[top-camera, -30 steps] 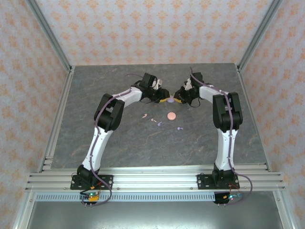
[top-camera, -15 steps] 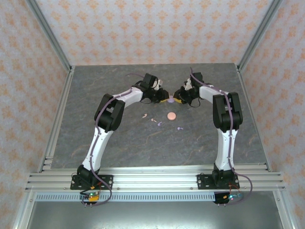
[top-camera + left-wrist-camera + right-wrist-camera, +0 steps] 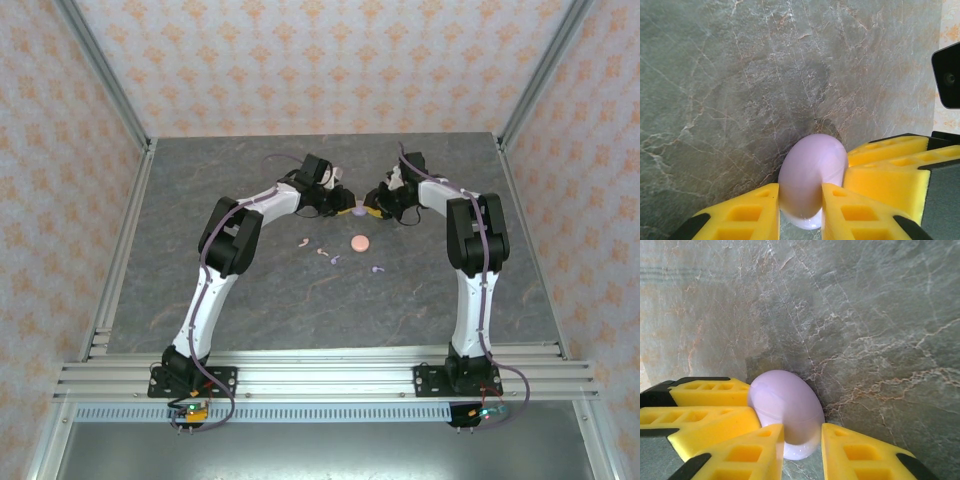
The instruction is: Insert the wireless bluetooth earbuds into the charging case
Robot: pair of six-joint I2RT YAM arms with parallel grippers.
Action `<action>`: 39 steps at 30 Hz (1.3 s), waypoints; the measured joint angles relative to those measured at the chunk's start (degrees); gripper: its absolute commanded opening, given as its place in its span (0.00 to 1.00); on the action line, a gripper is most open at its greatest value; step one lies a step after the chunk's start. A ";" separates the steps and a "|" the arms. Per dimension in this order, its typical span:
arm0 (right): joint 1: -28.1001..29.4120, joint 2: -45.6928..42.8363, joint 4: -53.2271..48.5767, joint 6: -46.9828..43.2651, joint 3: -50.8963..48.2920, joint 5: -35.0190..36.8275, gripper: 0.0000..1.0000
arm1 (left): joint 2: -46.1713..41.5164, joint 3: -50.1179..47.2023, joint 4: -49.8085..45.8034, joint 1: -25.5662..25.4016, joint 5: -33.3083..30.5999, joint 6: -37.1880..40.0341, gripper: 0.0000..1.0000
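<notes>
So both arms are stretched out to the far middle of the grey marbled worktop, and they meet nose to nose over one lilac round plastic charging case. From above it's just a pale blob between the two black wrists.

The left hand has its yellow ribbed fingers nearly closed, one pressed against each side of the lilac case. You can see the other arm's yellow fingers right up against the case from the right.

The right wrist view shows much the same. The right hand is closed down on the lower end of the case, and the left one's fingers crowd in beside it. The case lid looks shut. It's down at the worktop, but I can't tell if it's actually resting on it.

The buds are all loose on the worktop, nearer the arm bases:
- a pale pink stemmed plastic earbud, with a second pink earbud near it
- a lilac stemmed plastic earbud
- a second lilac earbud off to the right

A pink round plastic case sits between the buds and the hands, touching nothing.
</notes>
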 measured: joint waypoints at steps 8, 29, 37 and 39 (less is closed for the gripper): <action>-0.33 0.00 0.02 0.00 0.00 0.09 0.20 | -0.22 -0.68 1.40 0.00 0.72 -0.13 0.36; -0.98 0.02 1.18 0.04 -0.87 -2.08 0.21 | -0.66 -3.04 6.64 0.17 2.69 -4.52 0.41; -0.98 0.02 1.27 0.24 -1.01 -2.89 0.22 | -0.66 -2.47 5.38 0.13 2.51 -3.28 0.38; -0.98 0.02 1.36 0.24 -1.14 -3.13 0.22 | -0.66 -2.25 4.87 0.04 2.27 -2.82 0.36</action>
